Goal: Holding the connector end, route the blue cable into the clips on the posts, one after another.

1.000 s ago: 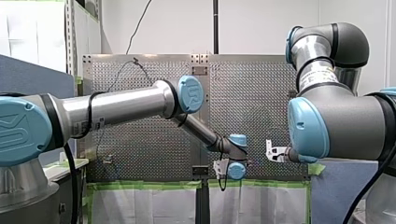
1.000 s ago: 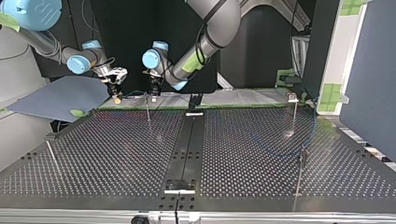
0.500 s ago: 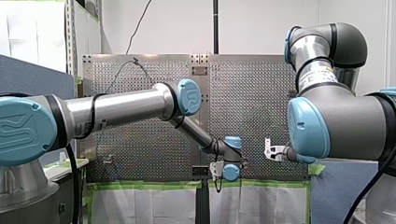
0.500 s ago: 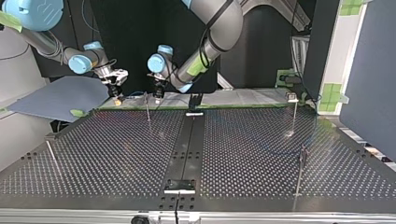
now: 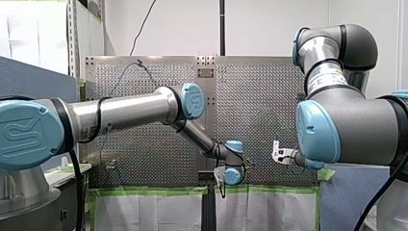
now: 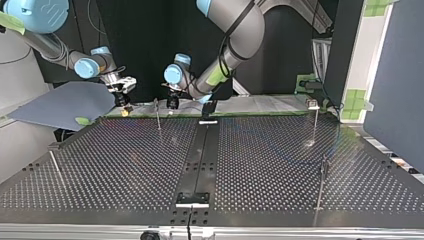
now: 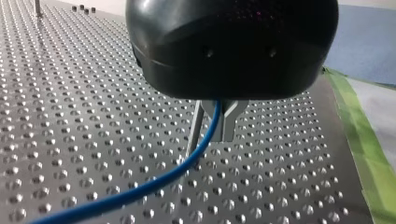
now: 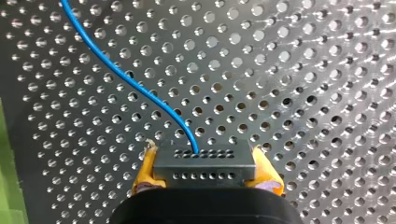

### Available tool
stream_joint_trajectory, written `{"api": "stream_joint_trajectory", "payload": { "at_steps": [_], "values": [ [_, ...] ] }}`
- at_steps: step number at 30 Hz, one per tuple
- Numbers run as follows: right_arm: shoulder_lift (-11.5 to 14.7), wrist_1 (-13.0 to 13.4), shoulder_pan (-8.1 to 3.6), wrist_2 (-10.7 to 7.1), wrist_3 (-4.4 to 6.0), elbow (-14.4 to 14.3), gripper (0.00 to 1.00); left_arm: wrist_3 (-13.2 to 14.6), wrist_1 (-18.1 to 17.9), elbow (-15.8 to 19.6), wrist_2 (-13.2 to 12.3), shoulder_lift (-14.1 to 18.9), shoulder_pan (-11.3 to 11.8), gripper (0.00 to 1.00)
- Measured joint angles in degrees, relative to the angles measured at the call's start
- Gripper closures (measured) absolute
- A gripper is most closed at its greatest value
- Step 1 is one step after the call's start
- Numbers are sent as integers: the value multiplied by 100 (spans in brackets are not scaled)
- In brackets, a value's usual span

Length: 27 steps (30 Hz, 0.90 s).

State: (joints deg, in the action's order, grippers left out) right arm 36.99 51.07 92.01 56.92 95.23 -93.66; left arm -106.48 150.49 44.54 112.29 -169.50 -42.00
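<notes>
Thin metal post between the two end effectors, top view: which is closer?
Left. My left end effector hangs beside the thin metal post; my right end effector is farther, on its other side.

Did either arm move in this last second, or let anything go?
My left gripper slid toward the top view's right, away from the thin post, with the blue cable running out beneath it. My right gripper stayed about where it was, clamped on the black connector.

My left arm (image 5: 134, 108) is stretching in from the left in front of the upright perforated board (image 5: 144, 154), my left end effector (image 5: 220, 179) hanging near the green tape (image 5: 159, 190) along its edge, while my right end effector (image 5: 277, 155) is hovering nearby, not touching.
</notes>
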Motion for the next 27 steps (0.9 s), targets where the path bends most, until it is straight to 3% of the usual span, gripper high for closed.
{"api": "stream_joint_trajectory", "payload": {
  "at_steps": [8,16,27],
  "values": [
    [-18,119,12,68,151,39,100,-12,-17,-22,-61,-3,146,98],
    [-123,94,14,128,197,166,100,-13,-27,-243,-41,-1,215,98],
    [-182,56,-5,158,317,392,100,-8,-31,-280,-14,0,327,98]
  ]
}}
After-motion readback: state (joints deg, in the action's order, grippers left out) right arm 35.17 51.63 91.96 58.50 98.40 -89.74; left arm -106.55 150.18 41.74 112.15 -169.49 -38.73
